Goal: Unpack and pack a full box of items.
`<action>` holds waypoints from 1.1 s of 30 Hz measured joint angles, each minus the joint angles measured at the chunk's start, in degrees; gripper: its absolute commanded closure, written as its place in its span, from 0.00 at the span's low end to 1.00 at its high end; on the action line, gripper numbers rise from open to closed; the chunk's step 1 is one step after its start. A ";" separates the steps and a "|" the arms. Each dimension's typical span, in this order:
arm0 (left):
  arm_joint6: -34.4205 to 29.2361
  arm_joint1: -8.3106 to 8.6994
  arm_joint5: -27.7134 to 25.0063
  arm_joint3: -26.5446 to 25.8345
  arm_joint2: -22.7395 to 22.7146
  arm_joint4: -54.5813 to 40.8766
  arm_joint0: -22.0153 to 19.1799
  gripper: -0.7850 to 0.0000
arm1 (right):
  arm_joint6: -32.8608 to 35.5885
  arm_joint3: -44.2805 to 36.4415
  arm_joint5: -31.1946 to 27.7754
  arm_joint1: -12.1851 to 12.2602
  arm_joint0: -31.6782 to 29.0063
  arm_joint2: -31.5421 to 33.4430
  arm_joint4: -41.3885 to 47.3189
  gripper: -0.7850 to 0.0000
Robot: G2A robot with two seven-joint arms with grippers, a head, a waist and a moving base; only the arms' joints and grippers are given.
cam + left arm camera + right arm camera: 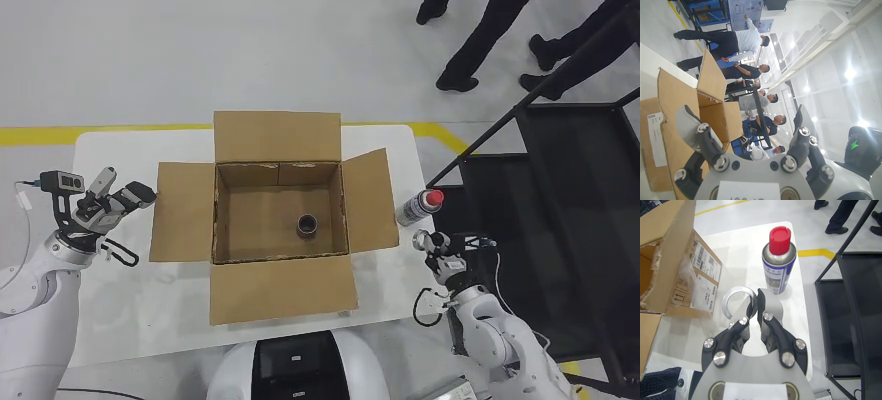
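Top view showed the box (277, 136) open mid-table, a dark roll (308, 227) inside, the left gripper (127, 195) apart at its side; left wrist view showed those jaws wide, empty; right wrist view showed the right gripper (755, 295) pinching a metal ring (724, 303) near the spray can (779, 275).

Metal ring (739, 288) partly behind the right claw (755, 297); tiny dark item (308, 227) inside the box (280, 175), kind unclear.

Box mouth open, lane in from above!
The box (250, 222) has its flaps splayed outward; one dark cylinder (307, 227) stands inside, floor around it bare. Near my right gripper (432, 242), a spray can (418, 208) crowds the strip beside the right flap.
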 measured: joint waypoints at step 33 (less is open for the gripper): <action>0.00 0.00 0.00 0.00 0.00 0.00 0.00 0.00 | 3.26 -10.69 -4.47 -0.61 6.64 -4.08 1.22 1.00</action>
